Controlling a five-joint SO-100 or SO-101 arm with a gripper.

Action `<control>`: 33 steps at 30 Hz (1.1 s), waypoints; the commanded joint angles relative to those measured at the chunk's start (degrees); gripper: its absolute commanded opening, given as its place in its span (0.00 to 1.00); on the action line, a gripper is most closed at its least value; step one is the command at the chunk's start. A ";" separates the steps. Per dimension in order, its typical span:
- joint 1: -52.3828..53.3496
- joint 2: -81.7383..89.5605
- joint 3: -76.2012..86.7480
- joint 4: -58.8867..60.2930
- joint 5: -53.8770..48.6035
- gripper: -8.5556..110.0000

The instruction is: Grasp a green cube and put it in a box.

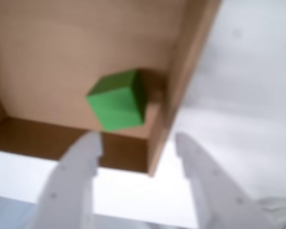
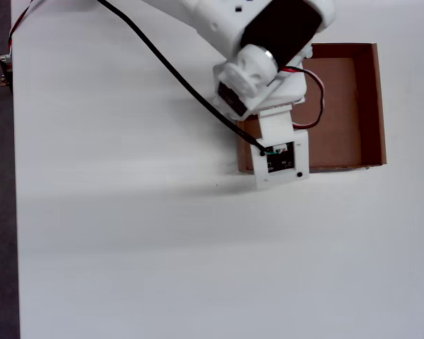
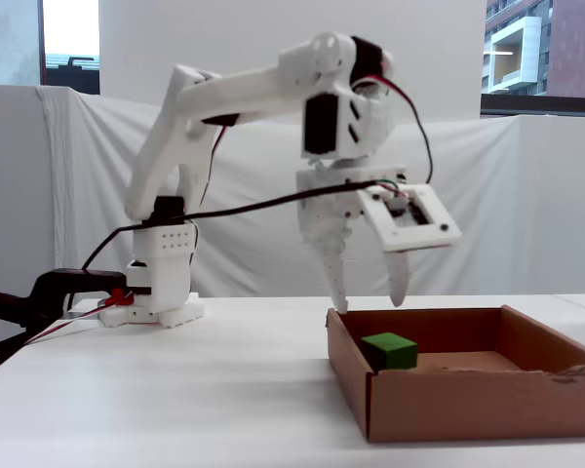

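**Green cube on box floor, claw parted above**

Item: small solid bright green cube point(image 1: 117, 101) with darker side faces. It lay on the flat floor of the shallow brown cardboard box point(image 1: 62, 52), close to one corner, near two walls in the wrist view. In the fixed view the cube point(image 3: 389, 350) sat low inside the box point(image 3: 448, 400), toward its left end, below the rim. The overhead view did not show the cube; the arm covered that part of the box point(image 2: 371, 106).

Item: white two-finger gripper point(image 1: 138, 140). Its fingers stood well apart with nothing between them. In the wrist view the fingertips framed the box's corner wall, and the cube showed beyond them, untouched. In the fixed view the gripper point(image 3: 369, 300) hung above the box's left end, tips pointing down, clear of the cube.

Item: white jointed arm point(image 3: 234, 93) with black cable, mounted on a base at the table's far left in the fixed view.

Surface: plain white table point(image 2: 127, 247), the box resting on it.
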 commanded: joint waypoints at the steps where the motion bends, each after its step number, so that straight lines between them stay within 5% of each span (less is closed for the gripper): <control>1: 2.02 9.05 4.22 -0.09 0.09 0.26; 21: 27.77 75.50 68.20 -16.26 -0.35 0.26; 33: 37.53 95.10 86.92 -18.54 -18.19 0.26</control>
